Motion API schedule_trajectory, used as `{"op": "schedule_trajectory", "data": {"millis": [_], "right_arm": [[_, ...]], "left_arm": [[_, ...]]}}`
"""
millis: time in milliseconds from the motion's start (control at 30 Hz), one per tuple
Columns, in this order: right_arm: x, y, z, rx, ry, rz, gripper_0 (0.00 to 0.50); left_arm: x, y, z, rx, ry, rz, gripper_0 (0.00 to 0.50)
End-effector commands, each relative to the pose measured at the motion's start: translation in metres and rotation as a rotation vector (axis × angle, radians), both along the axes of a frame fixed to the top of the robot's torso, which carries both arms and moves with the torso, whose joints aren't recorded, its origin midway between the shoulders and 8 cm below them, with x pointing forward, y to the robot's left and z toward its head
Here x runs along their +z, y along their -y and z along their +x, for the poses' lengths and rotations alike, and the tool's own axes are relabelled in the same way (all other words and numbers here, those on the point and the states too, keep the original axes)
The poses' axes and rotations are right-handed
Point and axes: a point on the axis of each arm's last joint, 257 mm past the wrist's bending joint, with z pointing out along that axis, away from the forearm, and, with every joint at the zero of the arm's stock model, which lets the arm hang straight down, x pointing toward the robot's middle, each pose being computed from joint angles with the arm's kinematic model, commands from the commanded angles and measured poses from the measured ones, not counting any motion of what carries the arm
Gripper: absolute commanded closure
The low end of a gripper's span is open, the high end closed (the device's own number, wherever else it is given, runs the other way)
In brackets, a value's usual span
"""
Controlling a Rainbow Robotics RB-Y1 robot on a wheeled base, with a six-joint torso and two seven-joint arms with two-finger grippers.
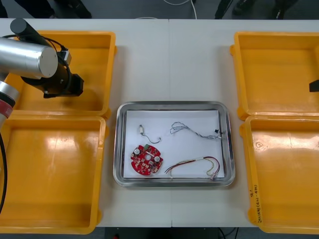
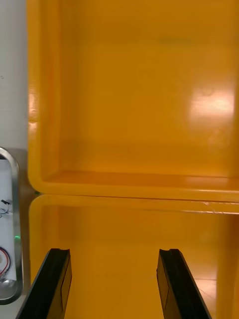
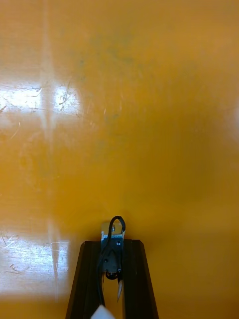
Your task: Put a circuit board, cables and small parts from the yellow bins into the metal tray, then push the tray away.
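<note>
My left gripper (image 1: 76, 85) hangs over the far left yellow bin (image 1: 94, 37). In the left wrist view it (image 3: 112, 243) is shut on a black cable (image 3: 112, 256) with a small connector at its end, just above the bin's bare floor. The metal tray (image 1: 119, 149), white inside, holds a round red circuit board (image 1: 146, 160), a small metal part (image 1: 143, 130), a twisted blue and white cable (image 1: 192, 130) and a red and yellow cable (image 1: 192, 163). My right gripper (image 2: 113, 256) stands open with nothing between its fingers, over the far right bin.
The near left bin (image 1: 50, 174) and both right bins (image 1: 279, 74) show bare floors. The tray's rim (image 2: 11, 224) lies beside the right bins. A black tip of the right gripper (image 1: 314, 85) shows at the table's right edge. Bare table lies beyond the tray.
</note>
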Motion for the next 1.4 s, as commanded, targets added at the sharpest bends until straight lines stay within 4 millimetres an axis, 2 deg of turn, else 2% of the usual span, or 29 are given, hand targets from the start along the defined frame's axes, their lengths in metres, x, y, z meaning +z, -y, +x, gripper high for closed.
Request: {"op": "schedule_trajectory", "data": {"millis": [33,267,533,800,933,1100,1400], "right_arm": [[0.010,0.042,-0.011,-0.124,0.028,-0.023,0.000],[-0.006,0.069,-0.021,-0.203,-0.008,-0.030,0.000],[-0.035,0.085,-0.037,-0.246,-0.083,-0.014,0.000],[-0.064,0.100,-0.059,-0.281,-0.157,-0.034,0.000],[-0.068,0.105,-0.060,-0.294,-0.153,-0.043,0.000],[-0.073,0.099,-0.056,-0.289,-0.142,-0.017,0.000],[-0.080,0.088,-0.045,-0.285,-0.101,0.035,0.000]], "left_arm": [[0.012,-0.013,0.002,-0.095,0.024,0.088,0.500],[0.037,-0.013,-0.007,-0.083,0.003,0.062,0.500],[0.068,-0.008,-0.027,-0.088,-0.027,0.053,0.500],[0.094,0.013,-0.053,-0.108,-0.052,0.051,0.500],[0.105,0.030,-0.067,-0.092,-0.060,0.034,0.500],[0.114,0.050,-0.084,-0.085,-0.070,0.019,0.500],[0.133,0.112,-0.093,-0.089,0.013,-0.062,0.500]]}}
